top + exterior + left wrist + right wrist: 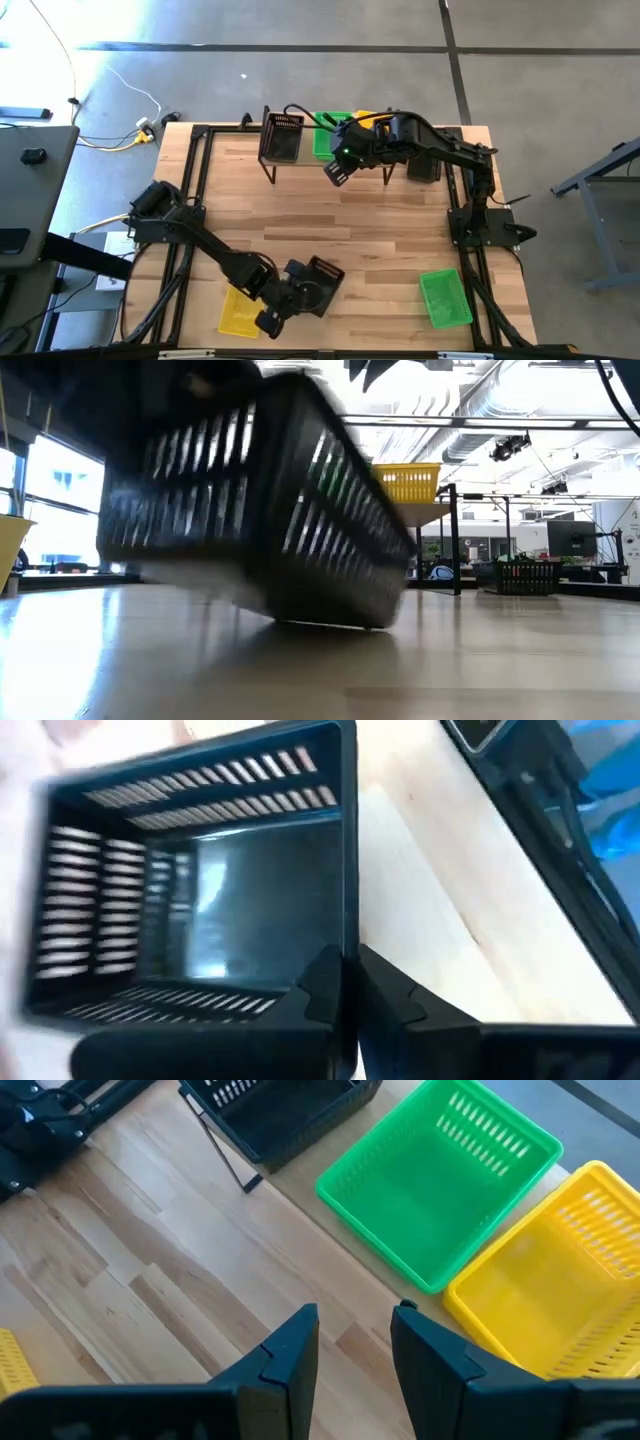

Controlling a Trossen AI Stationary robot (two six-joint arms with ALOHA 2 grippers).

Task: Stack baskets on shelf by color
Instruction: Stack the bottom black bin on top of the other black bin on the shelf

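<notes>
Held basket: a black basket (322, 272) near the front edge of the tabletop (330, 215), about midway along it; in the low view it (270, 510) sits tilted, one bottom edge on the wood and the other raised.
Left gripper (350, 975): closed on the rim of that black basket (190, 890), one finger inside the wall and one outside.
Shelf (300, 160): along the back edge of the tabletop; on it a black basket (281, 137) at the left end, then a green basket (328, 135) and a yellow basket (372, 124) side by side, both partly hidden by the right arm.
Right gripper (355, 1335): open, holding nothing, hanging over the tabletop just in front of the shelf, close to the green basket (435, 1175) and the yellow basket (550, 1285).
Other baskets: a yellow one (238, 312) at the front edge, just left of the held basket; a green one (445, 297) toward the front right corner; a dark one (424, 165) at the shelf's right end, mostly covered by the arm.
</notes>
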